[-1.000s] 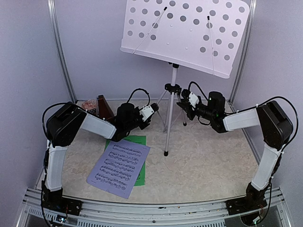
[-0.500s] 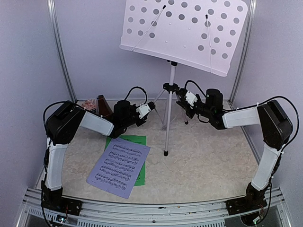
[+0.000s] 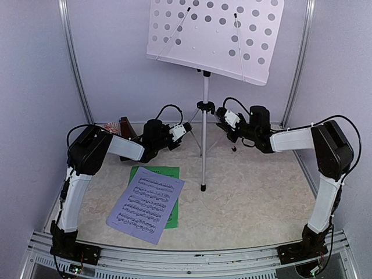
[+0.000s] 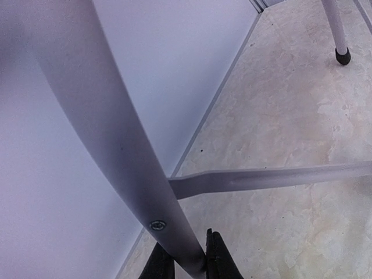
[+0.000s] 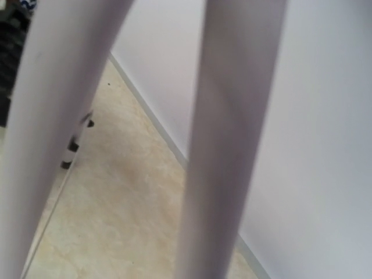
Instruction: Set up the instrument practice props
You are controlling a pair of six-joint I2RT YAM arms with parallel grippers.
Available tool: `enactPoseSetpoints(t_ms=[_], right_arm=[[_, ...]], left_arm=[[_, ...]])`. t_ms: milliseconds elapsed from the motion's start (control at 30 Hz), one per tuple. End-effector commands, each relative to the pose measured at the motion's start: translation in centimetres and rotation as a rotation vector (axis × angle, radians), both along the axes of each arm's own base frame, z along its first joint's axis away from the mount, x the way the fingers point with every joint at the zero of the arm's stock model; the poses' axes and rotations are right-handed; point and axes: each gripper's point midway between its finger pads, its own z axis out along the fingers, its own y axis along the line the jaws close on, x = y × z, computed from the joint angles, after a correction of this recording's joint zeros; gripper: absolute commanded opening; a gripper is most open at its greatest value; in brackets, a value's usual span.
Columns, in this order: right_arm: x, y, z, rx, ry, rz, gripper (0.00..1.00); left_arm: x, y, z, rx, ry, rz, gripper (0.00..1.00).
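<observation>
The silver music stand stands mid-table, its pole near upright, its perforated grey desk at the top and its front foot on the floor. My left gripper is shut on the stand's left rear leg; in the left wrist view both fingers pinch that leg. My right gripper is at the right rear leg, which fills the right wrist view; its fingers are hidden there. The lavender sheet lies over the green sheet. The brown metronome stands behind my left arm.
Booth walls and metal corner posts close in the back and sides. A stand brace and another leg's black foot show in the left wrist view. A small patterned object sits beside the metronome.
Both grippers have moved toward the back wall with the rear legs. The stand has swung from leaning right to near upright about its front foot, and the desk has shifted left and up.
</observation>
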Motion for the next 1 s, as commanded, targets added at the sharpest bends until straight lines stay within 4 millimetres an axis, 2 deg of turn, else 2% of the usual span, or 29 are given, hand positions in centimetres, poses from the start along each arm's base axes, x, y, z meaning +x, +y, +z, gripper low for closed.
enactPoseSetpoints(t_ms=[0, 333, 500, 700, 833, 967], right_arm=[[0.1, 0.1, -3.7, -0.117, 0.018, 0.025, 0.00], [1.4, -0.6, -7.4, -0.182, 0.067, -0.018, 0.00], [2.0, -1.6, -8.1, -0.213, 0.057, -0.045, 0.00], [2.8, -2.0, -8.2, -0.267, 0.033, -0.051, 0.00], [2.6, -1.0, -8.8, -0.264, 0.050, -0.018, 0.00], [1.8, 0.4, -10.0, -0.281, 0.059, 0.013, 0.00]], left_arm=[[3.5, 4.3, -3.7, 0.171, -0.002, 0.119, 0.00], [6.5, 5.4, -3.2, 0.199, -0.049, 0.182, 0.00], [7.6, 6.6, -3.5, 0.185, -0.043, 0.212, 0.00], [7.5, 7.2, -3.5, 0.148, -0.025, 0.198, 0.02], [7.0, 6.7, -3.3, 0.133, -0.023, 0.176, 0.11], [5.4, 5.8, -1.9, 0.095, -0.056, 0.145, 0.29]])
